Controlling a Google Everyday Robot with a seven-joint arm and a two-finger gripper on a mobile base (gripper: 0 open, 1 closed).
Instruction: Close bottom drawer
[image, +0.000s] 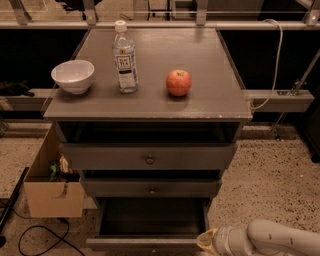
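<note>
The bottom drawer (150, 220) of the grey cabinet (150, 102) is pulled out, its dark inside showing. Its narrow front panel (142, 244) sits at the lower edge of the camera view. My gripper (206, 240) is at the end of the white arm (275, 240), which comes in from the lower right. Its tan tip is at the right end of the drawer's front panel. I cannot tell whether it touches the panel. The middle drawer (150, 188) and the top drawer (149, 157) stand slightly pulled out above it.
On the cabinet top stand a white bowl (73, 76), a water bottle (124, 57) and a red apple (178, 82). An open cardboard box (50, 192) sits on the floor left of the cabinet. Black cables (30, 235) lie beside it.
</note>
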